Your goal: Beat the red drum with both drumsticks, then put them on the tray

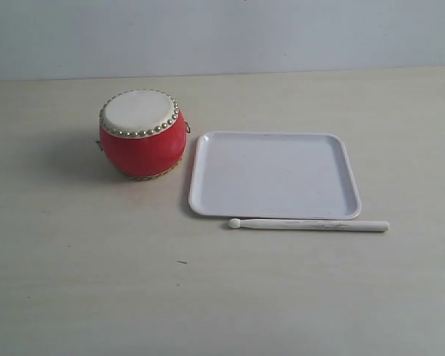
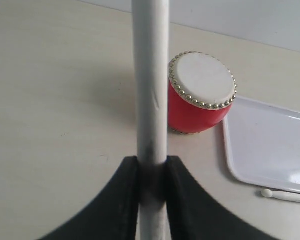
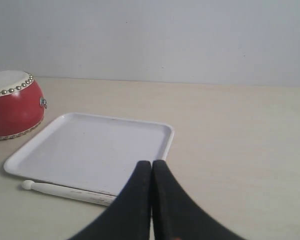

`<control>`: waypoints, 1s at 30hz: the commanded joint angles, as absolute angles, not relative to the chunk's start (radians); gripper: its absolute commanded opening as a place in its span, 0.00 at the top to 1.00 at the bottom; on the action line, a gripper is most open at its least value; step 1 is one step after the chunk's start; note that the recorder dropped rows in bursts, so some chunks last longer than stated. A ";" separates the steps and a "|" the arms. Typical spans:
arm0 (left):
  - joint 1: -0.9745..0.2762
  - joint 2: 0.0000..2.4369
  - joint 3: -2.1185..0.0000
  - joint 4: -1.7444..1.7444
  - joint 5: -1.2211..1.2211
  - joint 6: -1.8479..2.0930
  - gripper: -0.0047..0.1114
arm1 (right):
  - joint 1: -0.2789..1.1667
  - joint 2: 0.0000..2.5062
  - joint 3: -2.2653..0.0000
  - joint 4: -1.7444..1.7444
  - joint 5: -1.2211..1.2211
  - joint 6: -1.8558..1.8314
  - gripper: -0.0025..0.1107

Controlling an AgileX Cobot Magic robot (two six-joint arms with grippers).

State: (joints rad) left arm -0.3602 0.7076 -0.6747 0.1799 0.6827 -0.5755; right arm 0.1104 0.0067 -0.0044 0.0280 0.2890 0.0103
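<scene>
One pale cream wooden drumstick lies left-to-right just beside the near edge of the flat white plastic tray, rounded tip pointing left. Left gripper clamps the second drumstick between part-open jaws; right gripper is closed tight and empty.

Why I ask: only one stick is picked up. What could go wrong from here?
The left tool grips its drumstick with a long length sticking out; it may pivot or slip when striking the red drum.
The other drumstick lies flat beside the tray rim, and the right tool is shut: it may nudge the rim or roll the stick.
</scene>
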 commanded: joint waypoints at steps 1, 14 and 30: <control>-0.358 0.702 -0.673 0.183 0.680 -0.571 0.96 | 0.106 0.000 0.000 0.029 0.286 0.008 0.98; -0.358 0.702 -0.673 0.183 0.680 -0.571 0.96 | 0.106 0.000 0.000 0.029 0.286 0.008 0.98; -0.358 0.702 -0.673 0.183 0.680 -0.571 0.96 | 0.106 0.000 0.000 0.304 -0.066 0.222 0.98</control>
State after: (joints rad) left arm -0.3602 0.7076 -0.6747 0.1817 0.6852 -0.5755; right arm 0.1104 0.0067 -0.0044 0.2511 0.0279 0.1829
